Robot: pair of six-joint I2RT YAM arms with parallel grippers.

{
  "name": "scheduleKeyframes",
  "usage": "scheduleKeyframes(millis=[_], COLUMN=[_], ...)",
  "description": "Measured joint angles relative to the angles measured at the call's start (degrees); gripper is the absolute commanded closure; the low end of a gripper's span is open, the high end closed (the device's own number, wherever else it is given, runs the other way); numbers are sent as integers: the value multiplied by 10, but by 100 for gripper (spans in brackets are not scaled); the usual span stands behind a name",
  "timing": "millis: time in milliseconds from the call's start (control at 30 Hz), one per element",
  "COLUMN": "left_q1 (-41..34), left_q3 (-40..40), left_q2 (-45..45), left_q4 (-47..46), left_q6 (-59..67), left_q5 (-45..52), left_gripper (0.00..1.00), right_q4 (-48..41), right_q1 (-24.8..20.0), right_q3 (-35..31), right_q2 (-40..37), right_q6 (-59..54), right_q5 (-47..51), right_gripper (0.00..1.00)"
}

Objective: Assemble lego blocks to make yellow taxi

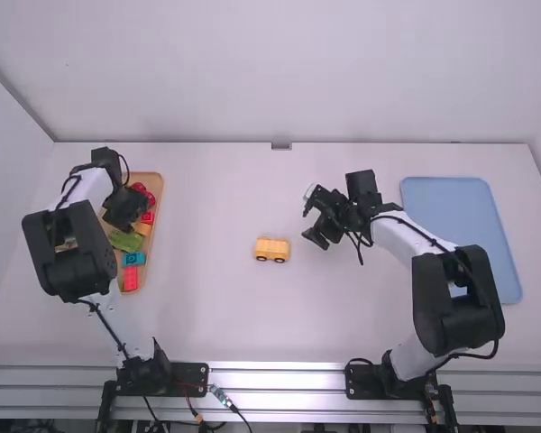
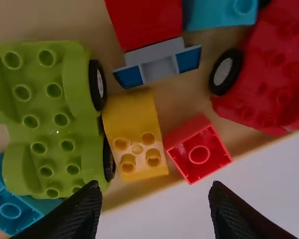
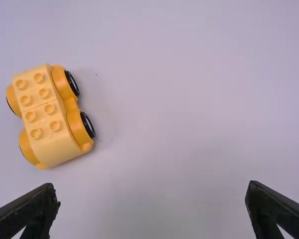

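So the yellow car (image 1: pixel 271 250) is sitting upright around the middle of the table (image 1: pixel 252 325), about halfway between its near and far edges. Right gripper (image 1: pixel 311 217) is just beside it, fingers wide apart, nothing in them. Over toward the table's left edge there's a tan tray (image 1: pixel 160 194), and the left gripper (image 1: pixel 124 208) is above it, only partly open and empty. Loose yellow block (image 2: pixel 136 137) in there, snug between a green car base (image 2: pixel 50 119) and a red block (image 2: pixel 198 149). Blue mat (image 1: pixel 451 203) lies by the right edge.
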Motion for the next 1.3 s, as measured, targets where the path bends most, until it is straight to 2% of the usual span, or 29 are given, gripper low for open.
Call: scheduleKeyframes(millis=[233,267,333,367,433,700,900,1067,1133,1167,1300], left_q1=[0,0,0,0,0,0,0,0,0,0,0], left_q3=[-43,-50,-59,-63,-66,-66,-66,-66,-66,-66,-66], left_q2=[-7,-7,-7,-7,-7,-7,-7,-7,-7,-7,-7], left_q4=[76,88,88,85,75,51,25,38,42,48,72], left_q6=[1,2,3,2,3,-5,-45,-47,-50,-49,-40], left_q5=[10,16,19,20,18,0,-42,-54,-58,-58,-58], left_gripper=[44,50,52,52,43,47,45,38,32,24,22], right_q4=[0,0,0,0,0,0,0,0,0,0,0], right_q1=[0,0,0,0,0,0,0,0,0,0,0], right_q3=[0,0,0,0,0,-1,-1,-1,-1,-1,-1], right_q2=[0,0,0,0,0,0,0,0,0,0,0], right_q6=[0,-1,-1,-1,0,0,0,-1,-1,-2,0], right_q5=[0,0,0,0,0,0,0,0,0,0,0], right_gripper=[1,1,1,1,1,1,1,1,1,1,1])
